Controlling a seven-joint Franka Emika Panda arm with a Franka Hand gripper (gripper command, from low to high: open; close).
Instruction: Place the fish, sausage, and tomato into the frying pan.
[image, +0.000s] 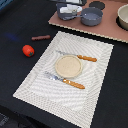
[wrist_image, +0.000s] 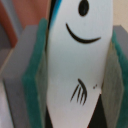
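In the wrist view we see the flat white fish (wrist_image: 75, 65) filling the middle of the frame, upright between the two teal-padded fingers (wrist_image: 35, 80) of the gripper (wrist_image: 75, 75); the jaws are clamped on it from both sides. Its face carries a black oval eye, a curved black mouth line and, lower down, a few short black fin strokes.

In the exterior view we find the thin reddish-brown sausage rod (image: 41, 37) lying on the dark counter (image: 15, 20) at the upper left of the frame, with the glossy red-orange tomato ball (image: 28, 50) below it and a little apart. At the top of the frame, on a pinkish-brown board (image: 107, 30), sits the shallow blue-grey frying pan (image: 67, 11), and a deeper grey pot (image: 92, 17) just beside it, with something white in or above the pot that we cannot make out. In the centre a striped cream placemat (image: 65, 80) holds a round tan plate (image: 68, 65) between two orange-handled pieces of cutlery (image: 75, 83).
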